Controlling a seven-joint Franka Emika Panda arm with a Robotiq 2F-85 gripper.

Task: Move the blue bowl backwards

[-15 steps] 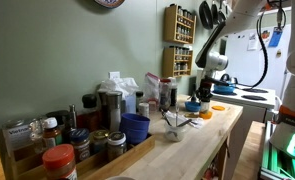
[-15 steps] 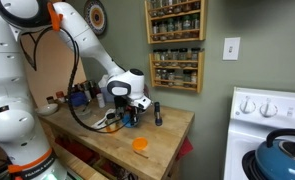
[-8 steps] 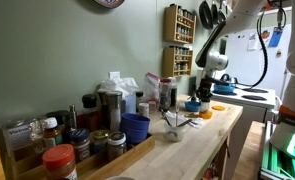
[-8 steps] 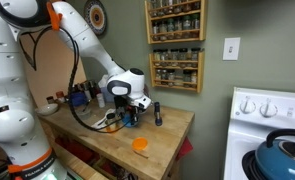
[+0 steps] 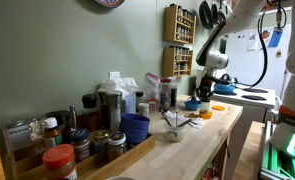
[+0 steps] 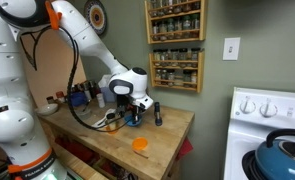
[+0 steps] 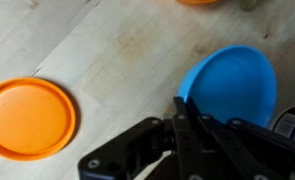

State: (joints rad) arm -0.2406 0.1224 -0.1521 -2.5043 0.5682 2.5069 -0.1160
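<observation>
The blue bowl [image 7: 230,85] sits empty on the wooden desk [image 7: 107,50]. The arm's fingers [image 7: 185,112] are drawn nearly together on its near rim. In the wrist view, the bowl's body lies beyond them, up and to the right. A flat orange lid [image 7: 27,118] lies well apart.

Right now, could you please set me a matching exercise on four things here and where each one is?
Things:
1 bowl
2 orange disc
3 kettle
4 spice rack

Places:
a on the wall
b on the stove
c at the fingertips of the gripper
d flat on the counter, apart from the gripper

Pairs: 1-c; 2-d; 3-b; 4-a
</observation>
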